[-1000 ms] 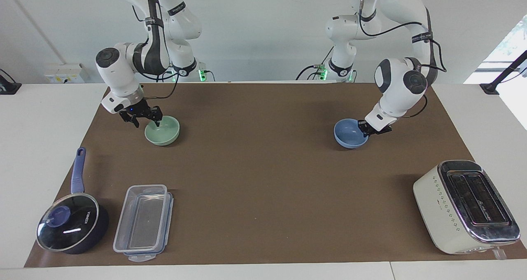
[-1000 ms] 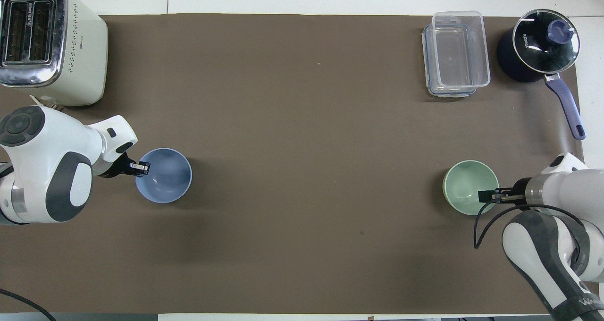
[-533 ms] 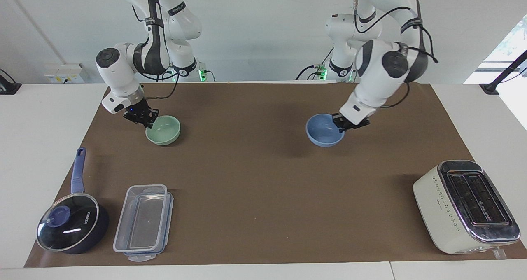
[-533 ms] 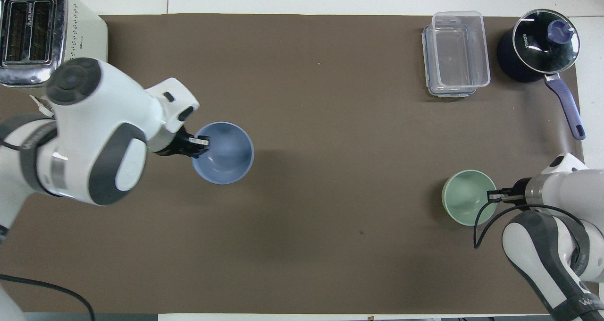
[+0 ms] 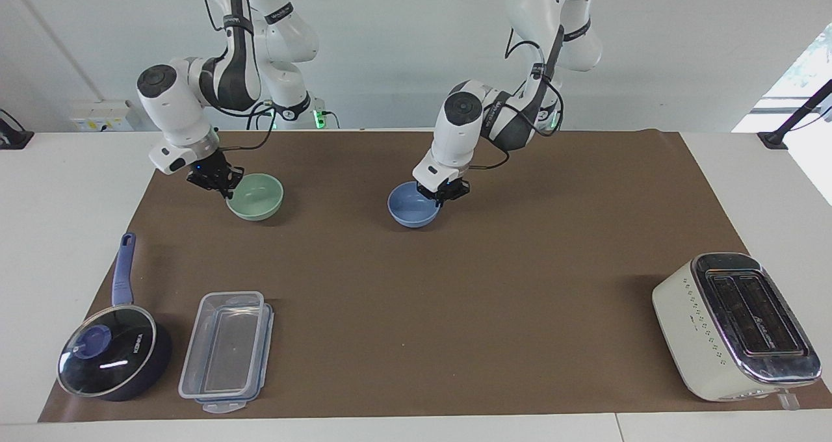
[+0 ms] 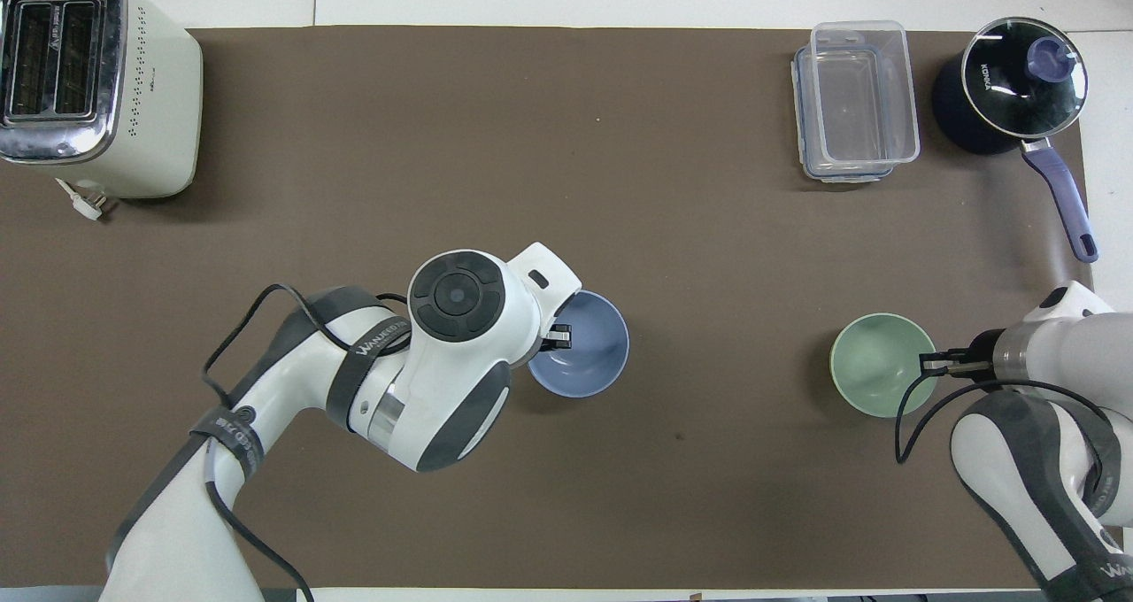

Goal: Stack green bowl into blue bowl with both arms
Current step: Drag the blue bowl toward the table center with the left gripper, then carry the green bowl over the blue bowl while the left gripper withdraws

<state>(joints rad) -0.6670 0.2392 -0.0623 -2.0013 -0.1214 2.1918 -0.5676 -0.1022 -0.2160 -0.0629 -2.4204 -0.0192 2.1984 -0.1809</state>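
Observation:
The blue bowl (image 5: 411, 213) (image 6: 586, 356) is near the middle of the mat, upright. My left gripper (image 5: 443, 192) (image 6: 558, 339) is shut on the part of its rim toward the left arm's end and holds it just off the mat. The green bowl (image 5: 256, 197) (image 6: 879, 375) is toward the right arm's end, upright. My right gripper (image 5: 217, 181) (image 6: 930, 365) is shut on its rim and holds it low over the mat.
A cream toaster (image 5: 734, 325) (image 6: 88, 80) stands at the left arm's end, farther from the robots. A clear lidded container (image 5: 227, 351) (image 6: 854, 97) and a dark blue lidded saucepan (image 5: 114, 354) (image 6: 1018, 80) stand at the right arm's end, farther from the robots.
My left arm has carried the blue bowl from its own end toward the table's middle. My right gripper has shut on the green bowl's rim and raised it slightly.

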